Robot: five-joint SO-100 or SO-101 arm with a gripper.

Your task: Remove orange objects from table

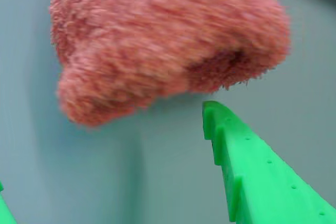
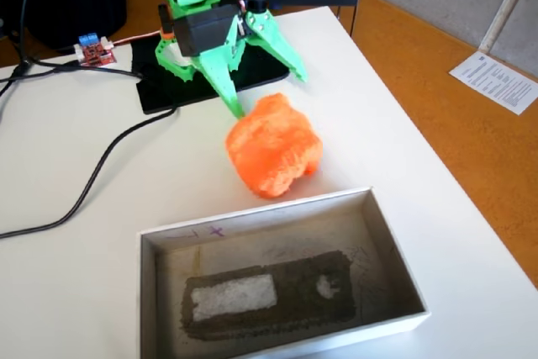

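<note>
Currently the green gripper is spread wide and holding nothing: in the fixed view its two fingers straddle the far edge of the orange knitted cloth piece, one tip coming down at the lump's upper left, the other out past its upper right, above the table. Can't confirm from that angle whether the left tip actually touches the yarn. Cloth sits on the white tabletop, roughly mid-table, just beyond the far wall of the white-walled open box, close to it but whether it touches the wall is unclear. Box has a dark grey bottom with a paler rectangular patch, and is otherwise unoccupied. Wrist view is motion-blurred: the fuzzy lump fills the upper half and reads more pinkish there, one green finger enters from lower right with its tip just below the lump's edge, and a sliver of the other shows at the lower left corner. Behind the arm is a black base plate, a small red circuit board, and black cables trailing across the left of the table. Sheet of printed paper lies on the orange-brown floor at right.
</note>
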